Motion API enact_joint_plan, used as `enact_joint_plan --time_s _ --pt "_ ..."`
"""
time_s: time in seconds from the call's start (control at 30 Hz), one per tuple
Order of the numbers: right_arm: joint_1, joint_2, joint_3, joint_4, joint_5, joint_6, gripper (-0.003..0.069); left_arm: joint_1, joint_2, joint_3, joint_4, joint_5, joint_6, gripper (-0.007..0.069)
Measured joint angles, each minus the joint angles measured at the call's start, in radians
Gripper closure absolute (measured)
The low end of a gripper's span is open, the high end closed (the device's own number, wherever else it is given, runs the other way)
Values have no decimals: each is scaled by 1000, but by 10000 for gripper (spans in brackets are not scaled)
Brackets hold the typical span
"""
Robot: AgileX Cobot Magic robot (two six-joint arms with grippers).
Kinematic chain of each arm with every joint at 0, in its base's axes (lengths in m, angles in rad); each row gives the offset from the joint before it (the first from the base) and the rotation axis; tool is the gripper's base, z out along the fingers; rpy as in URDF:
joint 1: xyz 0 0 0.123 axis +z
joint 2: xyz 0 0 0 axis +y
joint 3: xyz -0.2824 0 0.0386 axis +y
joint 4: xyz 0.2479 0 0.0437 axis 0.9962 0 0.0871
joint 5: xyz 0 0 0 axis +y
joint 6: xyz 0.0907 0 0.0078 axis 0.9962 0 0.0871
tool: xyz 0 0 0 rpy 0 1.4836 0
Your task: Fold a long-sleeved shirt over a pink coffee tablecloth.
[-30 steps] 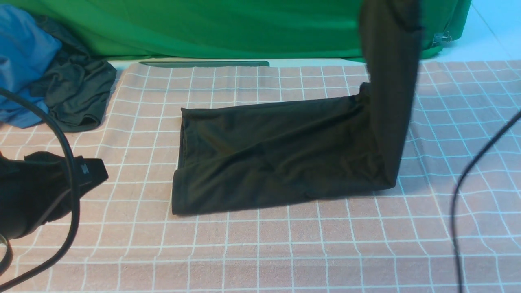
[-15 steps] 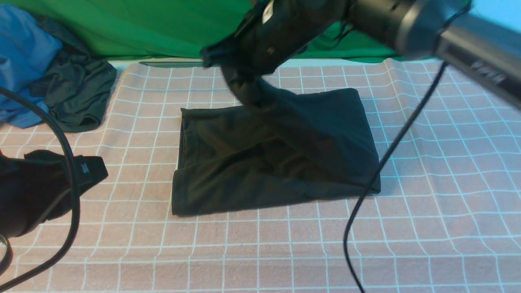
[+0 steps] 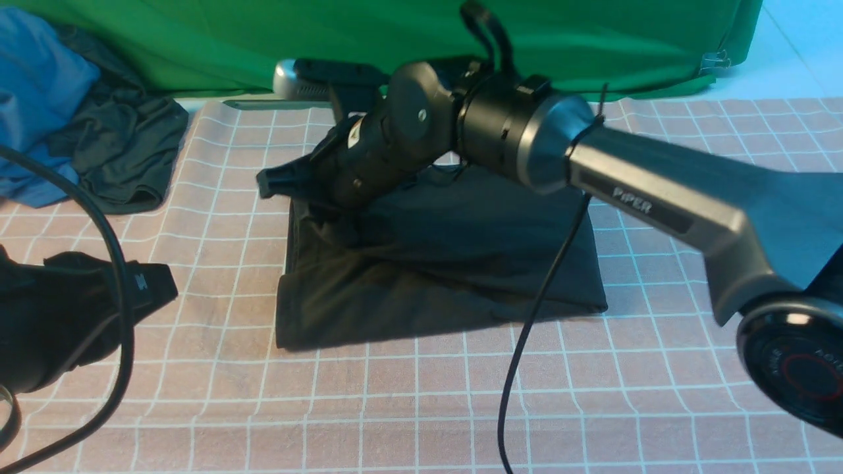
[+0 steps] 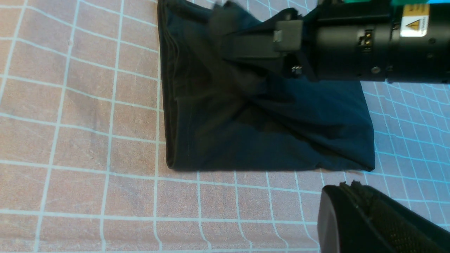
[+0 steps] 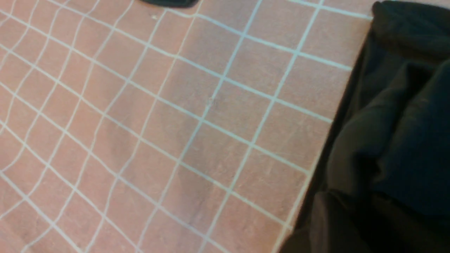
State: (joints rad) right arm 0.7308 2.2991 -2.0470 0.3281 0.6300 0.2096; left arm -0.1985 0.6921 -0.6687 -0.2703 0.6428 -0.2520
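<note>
Pink coffee tablecloth is covered centrally by the folded long-sleeved shirt.
Right gripper, grip unclear, is reached over its ten o'clock corner; left gripper is clenched empty.

Behind my work surface I see a plain green cloth hung as a backdrop, draped down to the far edge. At the far left lies a heap of 2 garments, a blue one and a dark grey-green one. A pale floor shows far right. Light is even.
</note>
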Motion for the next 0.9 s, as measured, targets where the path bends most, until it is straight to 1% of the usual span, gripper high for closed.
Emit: enact_joint_plan --time_s 0.07,0.1,0.17,0.27,0.3,0.33,0.4,0.43,0.47,0.5,0.53,0.6,0.7,0.83,0.9 --pt "11 2 0 8 -5 0 381 0 0 0 0 1 0 610" --pt "12 2 0 9 -5 -1 366 0 0 0 0 1 0 610" --pt "17 2 0 16 5 -24 299 0 0 0 0 2 0 610" --pt "10 -11 0 17 40 -87 281 0 0 0 0 8 0 610" --pt "1 -25 0 12 75 -130 292 0 0 0 0 13 0 610" --pt "-11 -42 0 -3 105 -169 321 0 0 0 0 23 0 610" --pt "-28 -67 0 -42 150 -204 382 0 0 0 0 36 0 610" --pt "-53 -97 0 -101 201 -224 479 0 0 0 0 50 0 610" --pt "-75 -112 -1 -141 241 -231 540 0 0 0 0 57 0 610" --pt "-79 -117 -1 -146 247 -233 559 0 0 0 0 60 0 610" --pt "-101 -125 -3 -169 288 -238 599 0 0 0 0 69 -5 610" --pt "-130 -120 -4 -190 345 -239 620 0 0 0 0 85 -10 610" --pt "-143 -84 -4 -202 382 -239 622 0 0 0 0 96 -13 610" --pt "-125 9 -4 -161 399 -246 622 0 0 0 1 97 -15 610" --pt "-107 36 -3 -135 431 -271 622 0 0 0 1 97 -15 610"
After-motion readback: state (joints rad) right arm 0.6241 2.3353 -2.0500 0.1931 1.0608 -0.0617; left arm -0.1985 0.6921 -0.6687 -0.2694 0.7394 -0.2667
